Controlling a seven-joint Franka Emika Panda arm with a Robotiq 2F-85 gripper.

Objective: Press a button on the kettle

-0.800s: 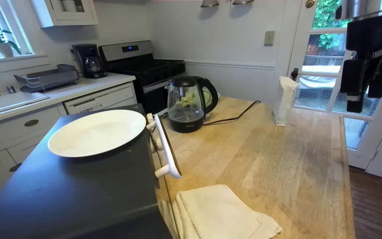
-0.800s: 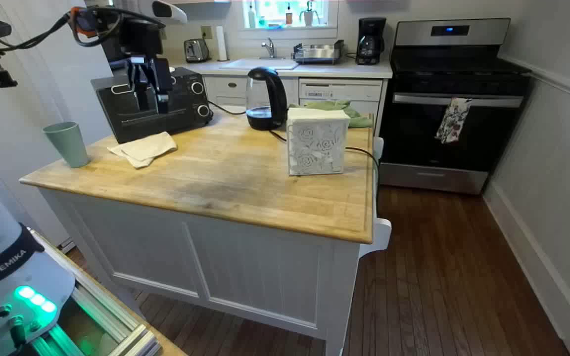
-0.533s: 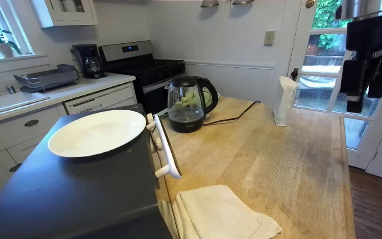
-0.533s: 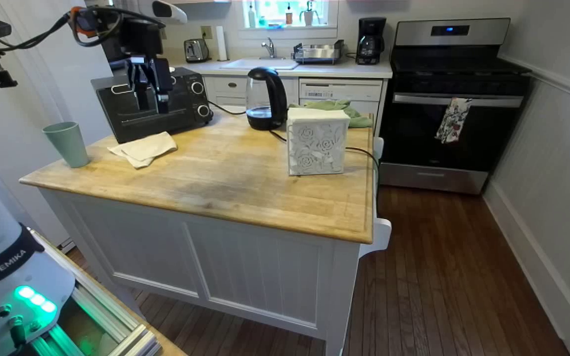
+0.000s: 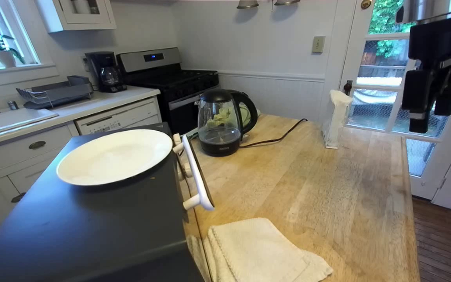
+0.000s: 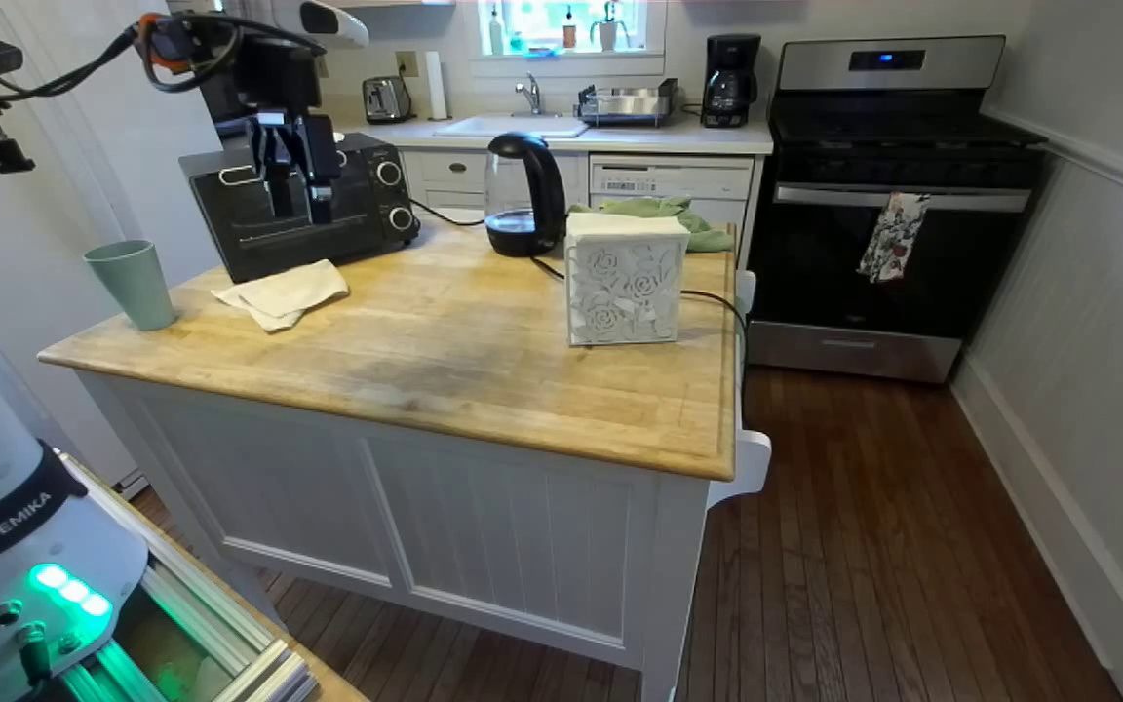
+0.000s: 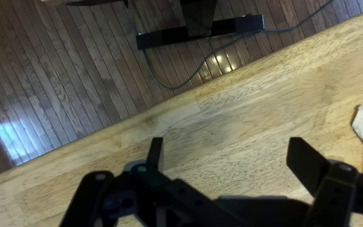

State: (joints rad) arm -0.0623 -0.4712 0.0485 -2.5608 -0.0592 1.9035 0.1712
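Black and spread wide, the hand [image 7: 227,154] hung pointing down above the wooden surface [image 6: 445,331], its pose unchanged from a moment earlier. To one side below lay a folded cream cloth [image 5: 262,248]. Farther off, the glass kettle [image 5: 225,123] stood upright, likewise unmoved, near the toaster oven [image 6: 355,216]. Beyond a white box [image 6: 625,283] lay what seemed a green cloth [image 6: 711,237], partly hidden.
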